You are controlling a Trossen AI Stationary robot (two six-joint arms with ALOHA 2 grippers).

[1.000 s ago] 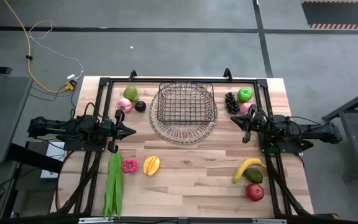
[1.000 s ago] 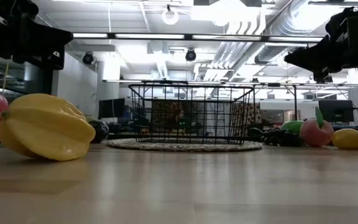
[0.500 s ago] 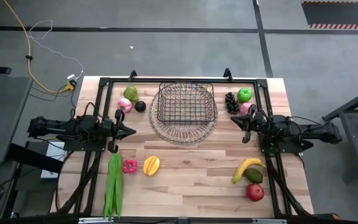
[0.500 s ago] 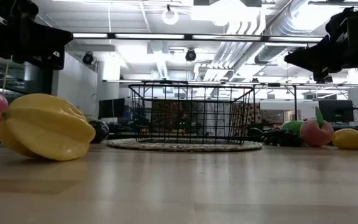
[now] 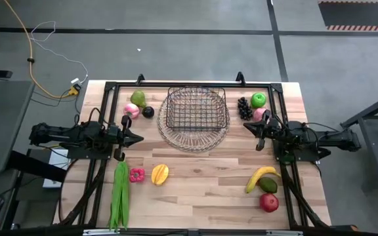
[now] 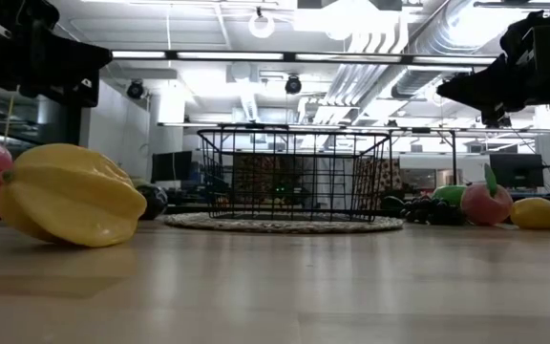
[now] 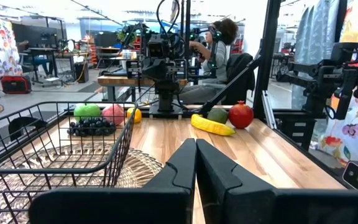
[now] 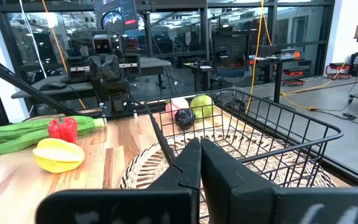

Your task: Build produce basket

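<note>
Two pincers of mine, both closed, gripping nothing. My left gripper hovers left of wire basket; my right gripper hovers right of it. Basket stands on round woven mat, middle of far side of wooden table. Produce lies around basket: green pods, banana, grapes.

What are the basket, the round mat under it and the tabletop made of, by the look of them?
The basket looks like thin dark metal wire: an open grid you can see straight through. The mat beneath it seems woven from pale straw or wicker, judging by its coiled, ribbed texture. The table appears to be light wood with a smooth finish, built of joined strips with visible grain.
</note>
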